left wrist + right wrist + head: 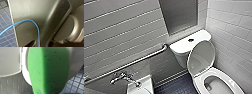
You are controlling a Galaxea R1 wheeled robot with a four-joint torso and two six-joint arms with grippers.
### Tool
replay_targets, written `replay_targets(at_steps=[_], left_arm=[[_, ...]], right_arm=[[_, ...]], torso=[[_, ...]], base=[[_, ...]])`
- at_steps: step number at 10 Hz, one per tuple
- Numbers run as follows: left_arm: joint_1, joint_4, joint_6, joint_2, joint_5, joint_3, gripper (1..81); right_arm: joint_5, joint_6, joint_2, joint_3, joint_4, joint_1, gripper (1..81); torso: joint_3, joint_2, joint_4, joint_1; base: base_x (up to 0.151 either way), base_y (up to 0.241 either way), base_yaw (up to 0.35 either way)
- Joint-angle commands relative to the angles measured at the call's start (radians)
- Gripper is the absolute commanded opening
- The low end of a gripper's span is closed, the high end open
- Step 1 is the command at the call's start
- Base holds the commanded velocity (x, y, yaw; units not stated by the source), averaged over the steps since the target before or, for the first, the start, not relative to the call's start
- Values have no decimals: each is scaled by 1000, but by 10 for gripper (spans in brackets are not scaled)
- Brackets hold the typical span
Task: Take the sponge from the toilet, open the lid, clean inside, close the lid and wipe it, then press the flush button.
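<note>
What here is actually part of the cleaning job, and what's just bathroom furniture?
Part of the job: sponge, toilet, raised lid, flush button.
Just there: grab rail, tap, washbasin.

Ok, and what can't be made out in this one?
Head view: the front of the toilet runs off the bottom edge, and so does the sink.
Head view: the flush button is too small for any detail.
Right wrist view: the sponge, close to the camera, hides much of what lies behind it.
Left wrist view: the robot's own dark plate hides most of the floor.
</note>
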Motion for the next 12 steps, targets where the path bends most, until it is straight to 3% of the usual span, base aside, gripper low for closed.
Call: replay_targets(at_steps=[1,3,4,6,7,8,11,12], left_arm=[[10,-2,9,-12,88,-3,811],[10,-2,9,-12,88,-3,811],[11,-2,9,-12,88,-3,811],[10,-2,9,-12,88,-3,811],[10,-2,9,-12,88,-3,811],[11,-2,9,-12,88,-4,811],[10,0,9,-11,88,-4,811],[10,0,9,-11,88,-4,811]], right_arm=[[138,-2,-92,59,7,-80,10],[93,-27,-83,79,-4,-72,10],[25,-94,-86,137,5,-54,10],[-70,-272,-86,252,85,3,10],[-159,-337,-98,304,122,56,10],[-228,-405,-107,355,173,101,10],[-392,-675,-106,424,449,273,10],[-425,-725,-104,429,520,334,10]], torso=[[0,0,0,0],[0,0,0,0],[0,0,0,0],[0,0,0,0],[0,0,0,0],[0,0,0,0],[0,0,0,0],[0,0,0,0]], base=[[0,0,0],[0,0,0],[0,0,0],[0,0,0],[0,0,0],[0,0,0],[0,0,0],[0,0,0]])
